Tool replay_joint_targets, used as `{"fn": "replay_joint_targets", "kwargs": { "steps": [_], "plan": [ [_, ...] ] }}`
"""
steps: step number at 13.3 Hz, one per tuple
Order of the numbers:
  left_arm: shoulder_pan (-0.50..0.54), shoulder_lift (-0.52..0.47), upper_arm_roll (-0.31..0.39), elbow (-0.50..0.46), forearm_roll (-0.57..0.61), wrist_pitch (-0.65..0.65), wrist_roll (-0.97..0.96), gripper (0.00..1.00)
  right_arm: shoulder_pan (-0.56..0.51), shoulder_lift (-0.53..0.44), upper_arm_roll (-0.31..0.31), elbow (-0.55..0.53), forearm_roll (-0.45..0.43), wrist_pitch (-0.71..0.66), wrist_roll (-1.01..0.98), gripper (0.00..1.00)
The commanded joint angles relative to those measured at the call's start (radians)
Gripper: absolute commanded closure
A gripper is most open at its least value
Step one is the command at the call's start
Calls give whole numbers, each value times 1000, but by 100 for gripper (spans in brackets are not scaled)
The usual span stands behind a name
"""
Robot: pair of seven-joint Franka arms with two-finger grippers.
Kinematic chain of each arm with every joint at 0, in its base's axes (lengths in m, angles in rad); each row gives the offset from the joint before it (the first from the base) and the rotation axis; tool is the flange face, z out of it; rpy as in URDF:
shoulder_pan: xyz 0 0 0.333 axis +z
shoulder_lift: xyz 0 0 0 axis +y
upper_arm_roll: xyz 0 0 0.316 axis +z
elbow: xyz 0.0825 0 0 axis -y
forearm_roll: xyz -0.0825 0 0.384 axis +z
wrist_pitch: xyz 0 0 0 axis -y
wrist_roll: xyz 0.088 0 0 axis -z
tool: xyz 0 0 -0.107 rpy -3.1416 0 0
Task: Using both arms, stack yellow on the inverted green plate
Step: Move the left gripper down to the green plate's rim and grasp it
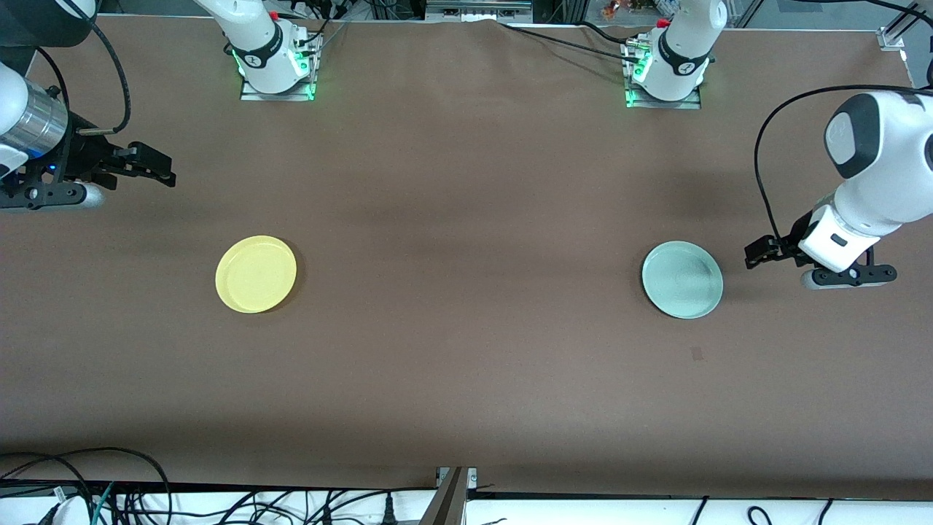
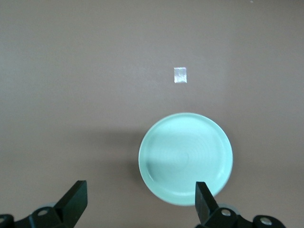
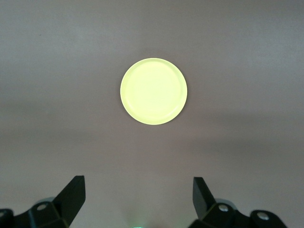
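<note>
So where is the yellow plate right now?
The yellow plate lies flat on the brown table, toward the right arm's end, well apart from the green plate and untouched.

Small round yellow plate (image 1: 256, 274), shallow raised rim, lying flat and rim-up on the brown worktop (image 1: 466, 219) toward the right arm's end, small round pale green plate (image 1: 682, 280), also flat and rim-up, well apart toward the left arm's end
</note>
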Motion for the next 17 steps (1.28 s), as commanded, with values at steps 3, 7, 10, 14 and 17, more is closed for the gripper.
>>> {"fn": "replay_joint_targets", "kwargs": {
  "steps": [3, 7, 10, 14, 17],
  "plan": [
    [64, 97, -7, -80, 19, 152, 186, 0, 2, 0, -1, 6, 4, -12, 13, 0],
    [69, 118, -7, -89, 19, 148, 191, 0, 2, 0, -3, 6, 4, -14, 13, 0],
    [71, 135, -7, -131, 19, 164, 191, 0, 2, 0, -3, 6, 4, -14, 13, 0],
    [66, 193, -7, -152, 19, 257, 190, 0, 2, 0, -3, 4, 4, -15, 13, 0],
    [64, 236, -5, -154, 20, 293, 191, 0, 2, -2, -3, 4, 4, -18, 13, 0]
  ]
}}
